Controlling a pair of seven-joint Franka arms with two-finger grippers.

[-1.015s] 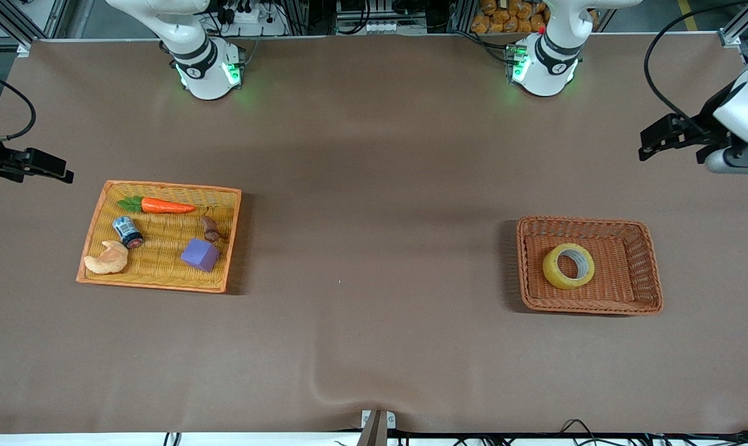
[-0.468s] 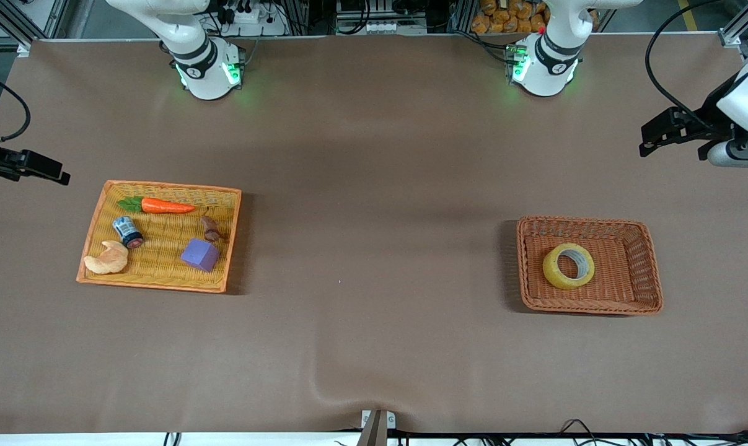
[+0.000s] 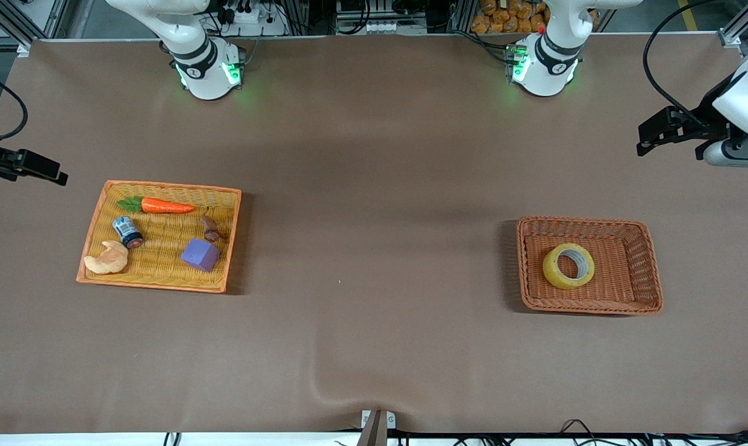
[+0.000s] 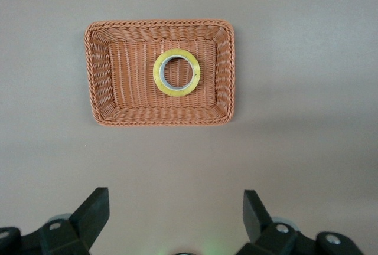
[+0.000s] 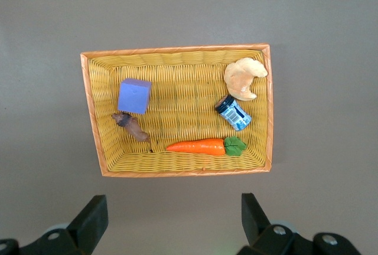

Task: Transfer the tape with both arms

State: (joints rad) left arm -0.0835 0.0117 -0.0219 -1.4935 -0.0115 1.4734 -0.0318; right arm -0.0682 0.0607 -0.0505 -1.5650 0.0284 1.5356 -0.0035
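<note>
Robotics lab: aluminium framing [image 3: 14,21], cabling [image 3: 374,25], brown-covered table [image 3: 374,155].

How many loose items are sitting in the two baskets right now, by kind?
Tape roll: 1
Carrot: 1
Can: 1
Croissant: 1
Purple cube: 1
Small brown piece: 1
Total: 6

High front camera facing both bases, wrist cameras looking straight down from well above, each sharing one basket with the front view
</note>
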